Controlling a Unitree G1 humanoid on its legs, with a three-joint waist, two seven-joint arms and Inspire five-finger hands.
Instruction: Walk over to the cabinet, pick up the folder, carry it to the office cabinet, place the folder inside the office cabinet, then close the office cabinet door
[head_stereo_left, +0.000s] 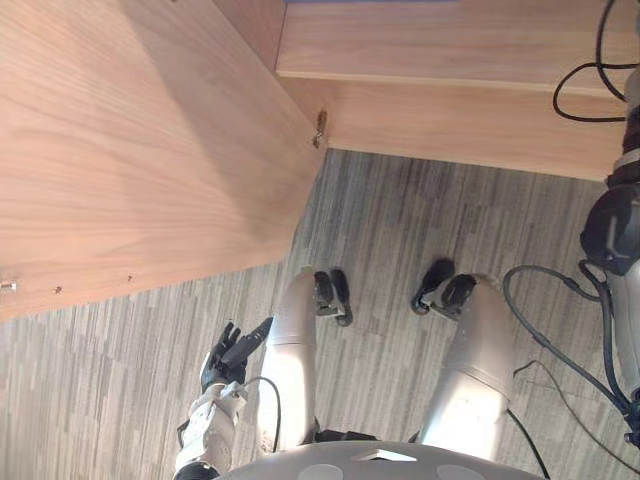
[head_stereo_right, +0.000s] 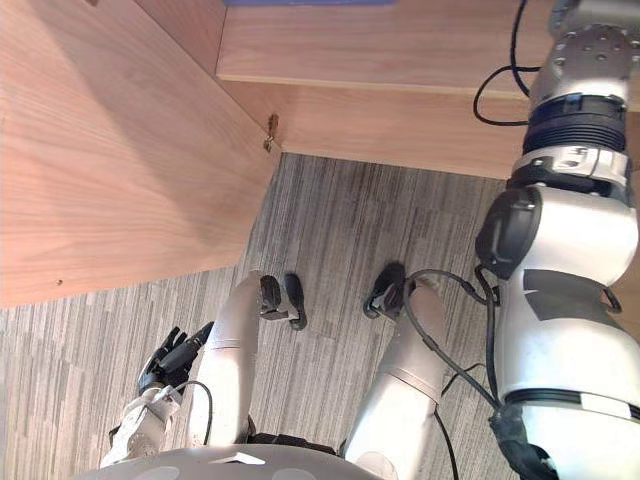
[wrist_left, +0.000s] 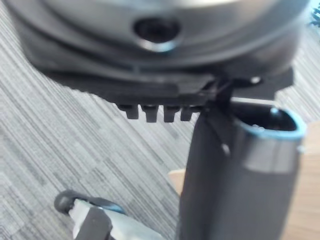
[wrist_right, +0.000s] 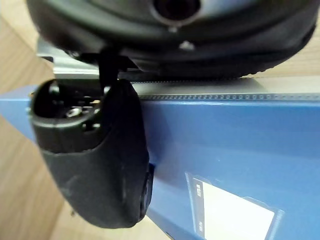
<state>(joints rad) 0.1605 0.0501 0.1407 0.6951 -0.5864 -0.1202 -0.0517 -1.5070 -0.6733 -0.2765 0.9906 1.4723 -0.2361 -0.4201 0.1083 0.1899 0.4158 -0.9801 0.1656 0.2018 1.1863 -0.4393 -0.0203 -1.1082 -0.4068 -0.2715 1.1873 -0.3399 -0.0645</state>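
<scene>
The office cabinet's open door (head_stereo_left: 130, 150), a broad pale wood panel, took up the robot's left side and slanted out over the floor (head_stereo_left: 420, 215), a grey striped carpet. Ahead ran the office cabinet (head_stereo_left: 430, 60) itself, its wooden boards crossing the top of the head views, with a small metal hinge (head_stereo_left: 320, 127) where the door met the carcass.

The blue folder (wrist_right: 240, 145) lay at the cabinet. It showed as a thin blue strip at the top edge of the right eye view, above the cabinet boards, and up close in the right wrist view, where it bore a white label (wrist_right: 235, 212) and had pale wood behind it. The right hand (wrist_right: 95, 165) had its thumb against the folder's face; whether it was clamped on the folder could not be told.

The left hand (head_stereo_left: 228, 355) hung low beside the robot over the carpet, its fingers (wrist_left: 155, 112) relaxed and apart, holding nothing.
</scene>
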